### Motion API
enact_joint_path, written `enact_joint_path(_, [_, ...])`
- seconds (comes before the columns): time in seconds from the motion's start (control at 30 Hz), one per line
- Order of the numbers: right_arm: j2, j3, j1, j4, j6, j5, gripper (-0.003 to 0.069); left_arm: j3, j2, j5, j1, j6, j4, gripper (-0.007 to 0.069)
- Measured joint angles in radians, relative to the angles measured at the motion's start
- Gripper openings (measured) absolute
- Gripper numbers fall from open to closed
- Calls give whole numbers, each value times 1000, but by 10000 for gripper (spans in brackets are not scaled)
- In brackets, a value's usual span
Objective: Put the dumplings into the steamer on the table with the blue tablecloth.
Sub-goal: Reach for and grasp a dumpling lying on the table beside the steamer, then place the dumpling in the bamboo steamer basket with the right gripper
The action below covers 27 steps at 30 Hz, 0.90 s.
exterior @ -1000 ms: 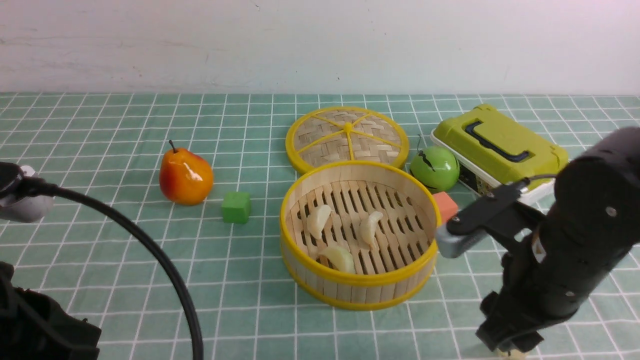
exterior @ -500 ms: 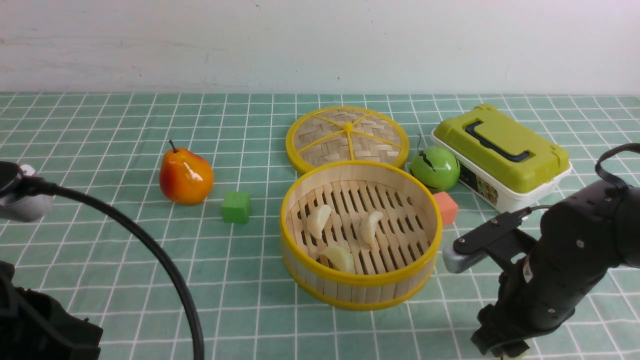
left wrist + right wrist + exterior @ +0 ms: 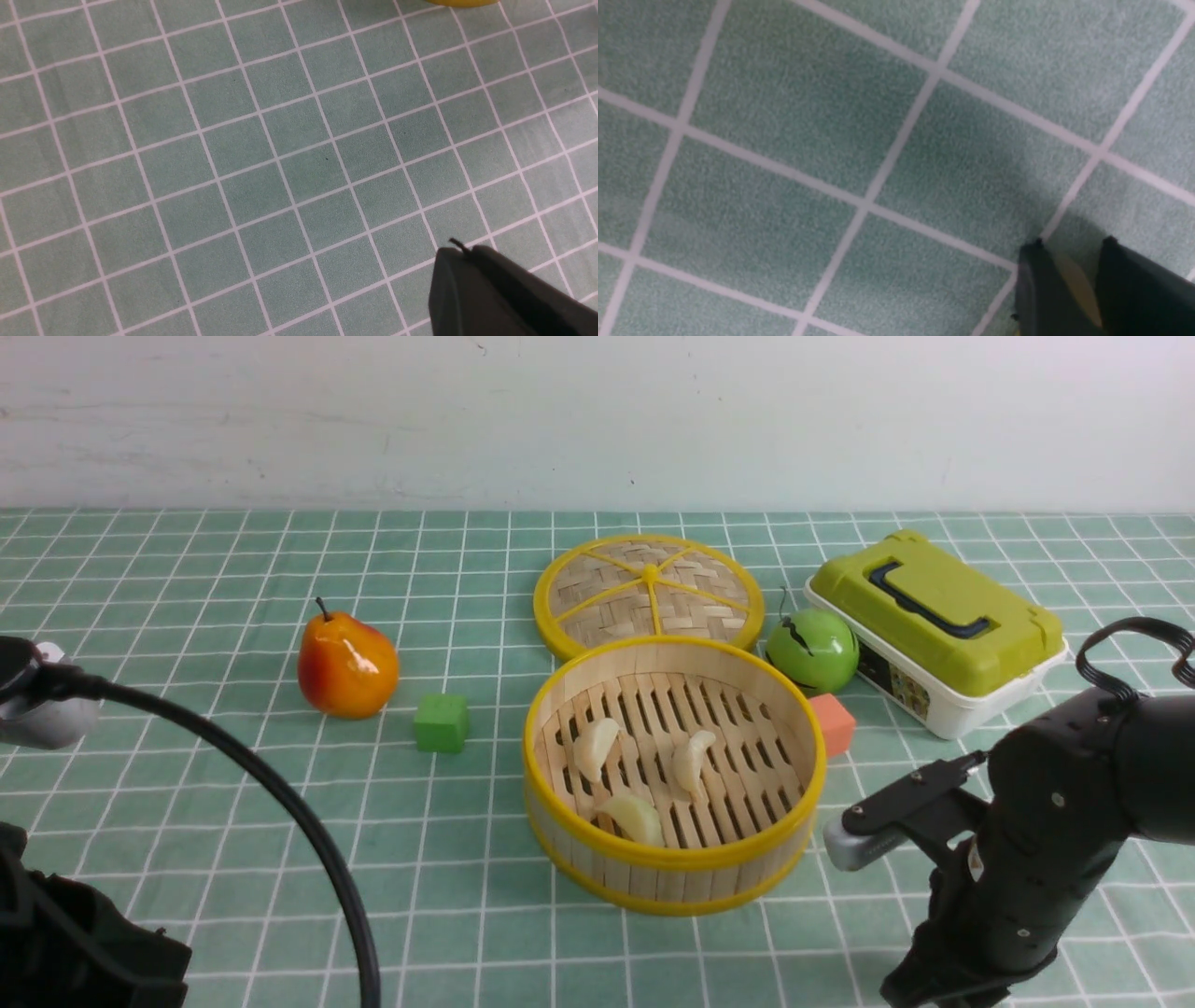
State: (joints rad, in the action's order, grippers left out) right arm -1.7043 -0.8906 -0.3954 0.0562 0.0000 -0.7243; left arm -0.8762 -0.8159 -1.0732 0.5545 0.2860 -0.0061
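The steamer (image 3: 672, 861) stands mid-table on the blue tablecloth (image 3: 187, 569) and holds three dumplings (image 3: 596, 748), (image 3: 692, 761), (image 3: 637, 817). My right arm (image 3: 1027, 859) reaches down to the cloth right of the steamer; its fingers drop below the front view's lower edge. In the right wrist view my right gripper (image 3: 1073, 242) is shut on a fourth pale dumpling (image 3: 1078, 284), a cream sliver between the dark fingers, just above the cloth. My left gripper (image 3: 460, 249) is shut and empty over bare cloth, with a bit of yellow rim (image 3: 460, 2) far off.
Behind the steamer lies the woven lid (image 3: 649, 593). A green apple (image 3: 811, 650), an orange cube (image 3: 833, 723) and a green-lidded box (image 3: 934, 616) sit to its right. A pear (image 3: 346, 665) and a green cube (image 3: 441, 722) sit to its left. The left arm's cable (image 3: 280, 803) arcs over the near left.
My right arm has sunk lower toward the cloth, and its jaws have closed in from wide open onto the dumpling. The left arm has not moved.
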Motion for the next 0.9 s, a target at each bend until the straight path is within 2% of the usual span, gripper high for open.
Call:
enact_joint_path(0.13, [0,-4,0,2,13,-26,5,0,0,0,0,0,0,17])
enact_joint_path(0.17, [0,-7,0,2,13,-43,-1,0,0,0,0,0,0,17])
enact_joint_path(0.4, [77,-115,0,-37,18,-127,-6,0,0,0,0,0,0,19])
enact_joint_path(0.57, [123,-324,0,-139,-30,-150,-6,0,0,3,0,0,6,24])
enact_joint_path(0.77, [-30,-573,0,-285,-97,-123,-5,0,0,28,0,0,6,24])
enact_joint_path(0.9, [-201,-704,0,-310,-113,-86,-1,0,0,31,0,0,6,28])
